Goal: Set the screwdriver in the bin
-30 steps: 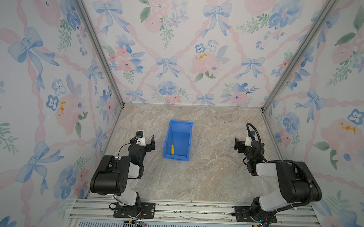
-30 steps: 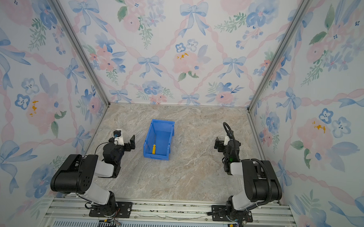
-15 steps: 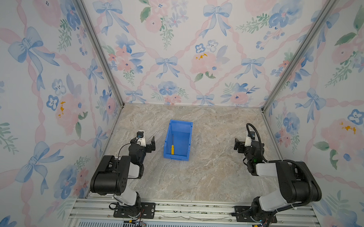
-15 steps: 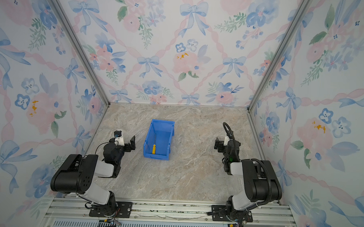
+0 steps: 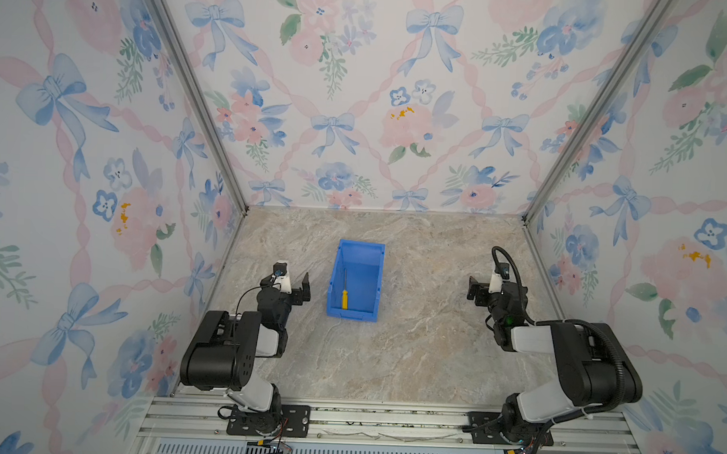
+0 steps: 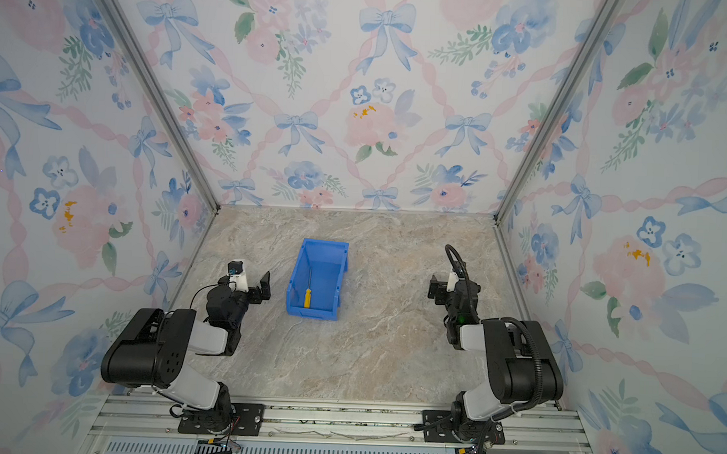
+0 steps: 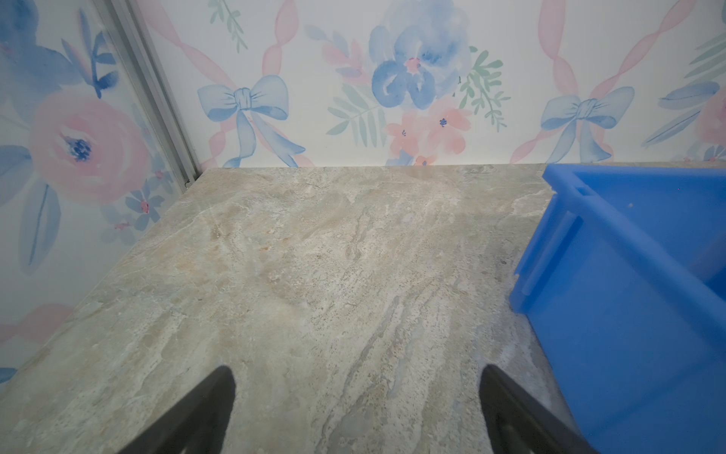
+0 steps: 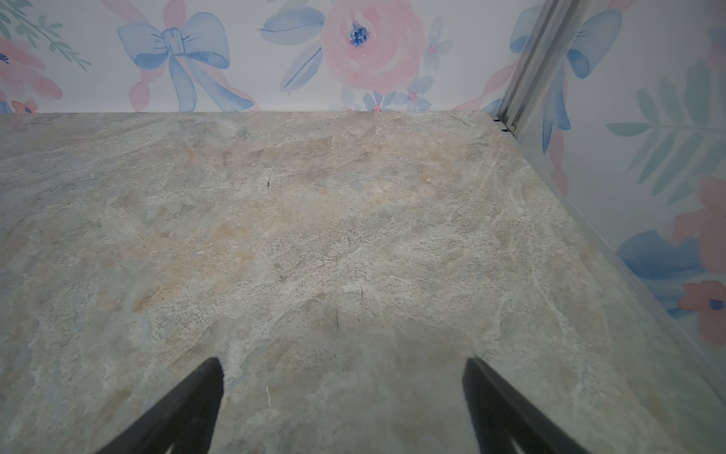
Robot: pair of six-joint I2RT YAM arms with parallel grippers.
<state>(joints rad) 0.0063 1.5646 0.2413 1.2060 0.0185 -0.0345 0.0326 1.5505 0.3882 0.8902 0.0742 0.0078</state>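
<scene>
Yellow-handled slim screwdriver point(image 5: 344, 296) already lies in the bright blue plastic bin point(image 5: 361, 251). Left gripper point(image 7: 357, 379) and right gripper point(image 8: 343, 365) sit released, empty. Looks done, no next move needed.

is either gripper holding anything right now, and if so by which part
Nothing is held. The left gripper and the right gripper both stand open and empty; the screwdriver lies loose inside the bin.

We found the screwdriver point(image 5: 344, 294) lying inside the bin point(image 5: 352, 315), handle toward its near wall. The bin stood in the middle of the table point(image 5: 411, 354). The left gripper point(image 5: 302, 287) sat just left of the bin, and the right gripper point(image 5: 475, 291) well apart on its right.
</scene>
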